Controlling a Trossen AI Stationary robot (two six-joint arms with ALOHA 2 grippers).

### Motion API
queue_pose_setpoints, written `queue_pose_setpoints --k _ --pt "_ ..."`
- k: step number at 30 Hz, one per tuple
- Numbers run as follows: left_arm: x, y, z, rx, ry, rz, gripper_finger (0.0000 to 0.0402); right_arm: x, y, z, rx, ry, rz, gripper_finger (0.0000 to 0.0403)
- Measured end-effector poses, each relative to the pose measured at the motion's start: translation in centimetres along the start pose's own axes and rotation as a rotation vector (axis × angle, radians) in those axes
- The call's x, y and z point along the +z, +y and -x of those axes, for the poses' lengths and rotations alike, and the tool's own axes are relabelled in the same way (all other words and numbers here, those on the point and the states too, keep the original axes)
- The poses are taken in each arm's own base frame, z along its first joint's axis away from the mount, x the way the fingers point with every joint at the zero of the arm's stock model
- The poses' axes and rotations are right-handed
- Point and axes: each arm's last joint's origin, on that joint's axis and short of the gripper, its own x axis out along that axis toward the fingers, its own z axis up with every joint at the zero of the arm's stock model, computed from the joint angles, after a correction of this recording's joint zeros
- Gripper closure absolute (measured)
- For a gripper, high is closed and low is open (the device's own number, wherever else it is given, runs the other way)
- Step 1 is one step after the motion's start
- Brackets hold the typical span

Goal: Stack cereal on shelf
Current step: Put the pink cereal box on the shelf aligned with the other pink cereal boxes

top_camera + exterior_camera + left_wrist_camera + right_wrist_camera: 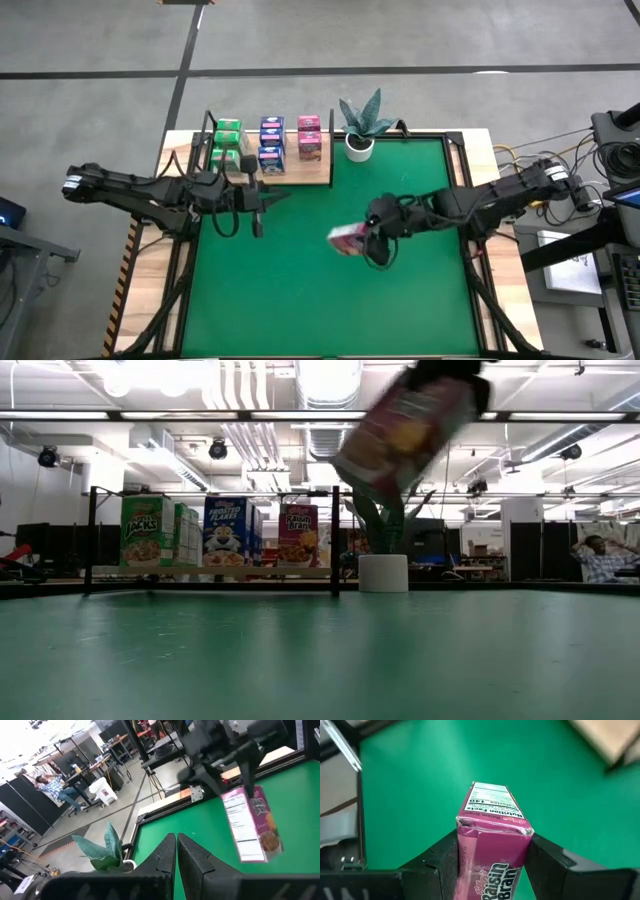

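Observation:
My right gripper (pixel 372 236) is shut on a pink Raisin Bran carton (pixel 348 238) above the middle of the green table; the carton also shows in the right wrist view (pixel 492 845), in the left wrist view (pixel 252 822) and, blurred, in the low view (pixel 405 425). The light-wood shelf (pixel 320 172) at the far left carries green (pixel 228 143), blue-and-white (pixel 271 145) and pink (pixel 309 137) cartons standing on their bases. My left gripper (pixel 262 197) is shut and empty near the shelf's front edge; its shut fingers show in its wrist view (pixel 176 851). My right gripper pinches the pink carton by its two broad faces (pixel 465 855) between its two fingers, at one end of the carton. The other end (pixel 490 802) sticks out past the fingertips. The carton is lifted clear of the table and tilted.
A potted plant in a white pot (pixel 360 128) stands right of the shelf at the table's far edge. Black frame rails (pixel 458 165) run along the table's sides. The green felt (pixel 300 300) lies bare toward the near edge.

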Motion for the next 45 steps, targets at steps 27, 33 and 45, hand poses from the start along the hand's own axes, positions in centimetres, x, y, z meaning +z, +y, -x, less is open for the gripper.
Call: queue_pose_setpoints --k 27,33,45 --pt "-2.2 1.0 3.3 0.18 -0.123 0.047 0.0402 15.7 -5.2 -5.1 -0.172 0.041 0.537 0.0223" --pt "-2.2 1.0 3.3 0.181 -0.124 0.047 0.0402 18.1 -7.2 -7.8 -0.175 0.104 0.675 0.0223" --pt "-2.3 1.0 3.2 0.18 -0.121 0.04 0.0402 19.1 -12.1 -13.3 -0.206 0.306 0.76 0.0223"
